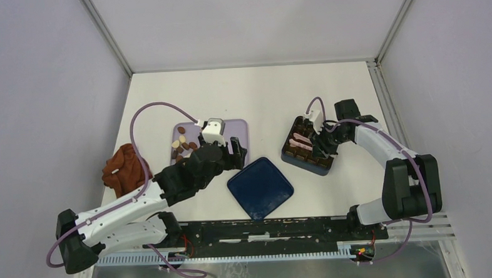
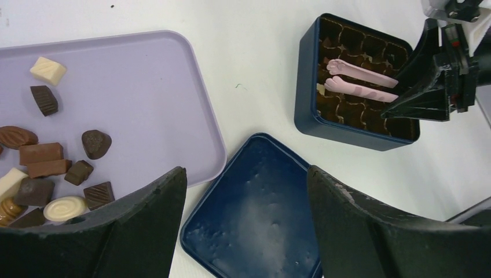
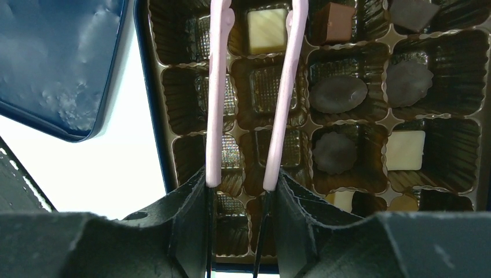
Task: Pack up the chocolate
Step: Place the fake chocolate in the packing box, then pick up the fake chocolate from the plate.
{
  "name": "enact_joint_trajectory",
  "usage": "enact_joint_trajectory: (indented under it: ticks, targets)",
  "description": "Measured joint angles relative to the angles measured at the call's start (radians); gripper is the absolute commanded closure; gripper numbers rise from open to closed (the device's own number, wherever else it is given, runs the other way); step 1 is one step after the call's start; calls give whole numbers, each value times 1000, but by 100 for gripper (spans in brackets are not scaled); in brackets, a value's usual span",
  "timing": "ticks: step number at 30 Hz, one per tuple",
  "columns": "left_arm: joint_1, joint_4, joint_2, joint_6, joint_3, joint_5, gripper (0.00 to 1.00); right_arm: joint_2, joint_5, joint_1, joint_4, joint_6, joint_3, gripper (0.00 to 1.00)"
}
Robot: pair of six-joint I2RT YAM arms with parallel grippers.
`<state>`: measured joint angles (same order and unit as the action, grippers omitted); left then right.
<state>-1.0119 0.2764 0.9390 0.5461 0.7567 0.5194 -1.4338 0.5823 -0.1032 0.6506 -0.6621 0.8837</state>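
Right gripper [image 3: 240,185]: fingers clenched on the handle end of the pink tongs [image 3: 217,87], one arm against each finger; judged so that a squeeze of the fingers pinches the tongs; the arms stand apart, and no piece shows between them.
Tongs position: above the box [image 2: 307,98], over cells nearest the lid [image 2: 255,202]; probably a stance for setting pieces into cells.
Left gripper [image 2: 243,176]: fingers released and wide, grasping nothing; it hovers over the near corner of the tray [image 2: 133,87] and the lid, apparently touching neither.
Chocolate [image 2: 46,162]: loose pieces, dark, mid brown and cream, bunched at one end of the lilac tray; the other end bare.
Box contents: brown pleated cells; several hold dark ovals, cream squares and a mid-brown block; those beneath the tongs look mostly empty.
Lid: dark blue, apparently rim-up on the table between tray and box; nothing in it.
Cloth [image 1: 124,168]: reddish-brown, crumpled left of the tray; apart from it.
Progress (judgement): partly packed; many pieces wait on the tray.
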Motion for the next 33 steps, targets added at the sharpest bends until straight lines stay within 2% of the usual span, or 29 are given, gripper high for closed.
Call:
enact_joint_trajectory:
  ticks: [8,17,19,21,24,26,28,33]
  targets:
    - [0,-17,-29,7,-4,-24,18,0,0,0,0,3,0,57]
    - [32,18,-57,5,21,-33,10,39,27,-10,31,6,71,58]
    - [107,27,-57,3,43,-93,10,45,35,-30,39,7,113,58]
    - [253,24,-57,0,63,-189,6,47,41,-68,43,11,149,58]
    - [554,19,-55,-3,80,-361,3,44,39,-159,47,20,203,58]
    - [692,21,-55,-18,90,-438,3,28,31,-240,47,27,242,58]
    - [758,25,-56,-60,104,-495,1,-5,16,-326,45,31,283,58]
    - [772,39,-83,-187,92,-466,0,-178,-47,-534,51,32,422,58]
